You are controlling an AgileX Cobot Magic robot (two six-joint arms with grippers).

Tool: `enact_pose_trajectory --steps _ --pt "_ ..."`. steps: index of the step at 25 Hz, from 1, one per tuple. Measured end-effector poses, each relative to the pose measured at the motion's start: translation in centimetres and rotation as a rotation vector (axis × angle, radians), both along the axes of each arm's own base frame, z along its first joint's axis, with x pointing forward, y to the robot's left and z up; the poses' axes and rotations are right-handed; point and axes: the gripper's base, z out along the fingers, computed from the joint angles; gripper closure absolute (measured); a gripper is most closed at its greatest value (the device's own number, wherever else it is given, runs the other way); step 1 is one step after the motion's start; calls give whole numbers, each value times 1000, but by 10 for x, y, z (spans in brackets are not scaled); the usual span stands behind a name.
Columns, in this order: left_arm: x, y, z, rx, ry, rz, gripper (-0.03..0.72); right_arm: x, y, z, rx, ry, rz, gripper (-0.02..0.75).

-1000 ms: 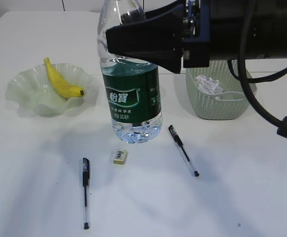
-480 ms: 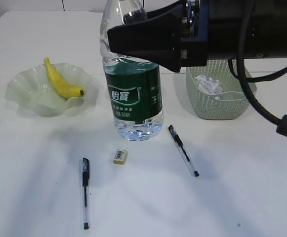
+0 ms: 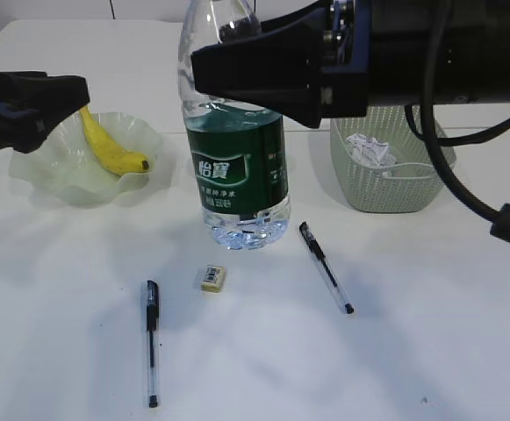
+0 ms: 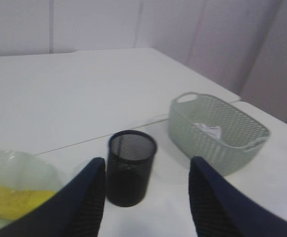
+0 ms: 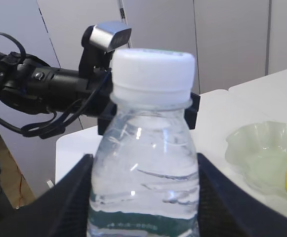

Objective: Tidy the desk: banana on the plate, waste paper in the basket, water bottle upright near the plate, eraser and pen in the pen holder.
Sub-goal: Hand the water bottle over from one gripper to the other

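Two jobs done, banana plated, paper binned; my right tool grasps the upright bottle, left tool released; eraser, pens remain.

Left gripper open over desk, pen holder framed between fingers.
Basket right of holder, waste paper inside; plate with banana at left edge.
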Motion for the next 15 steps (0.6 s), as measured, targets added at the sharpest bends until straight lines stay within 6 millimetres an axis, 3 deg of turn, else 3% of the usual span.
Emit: enact_pose_trajectory --steps 5,15 --pt "-11 -16 0 11 -13 -218 308 1 0 1 13 5 -7 328" --pt "-28 -30 2 -8 -24 -462 308 1 0 1 17 7 -8 349"
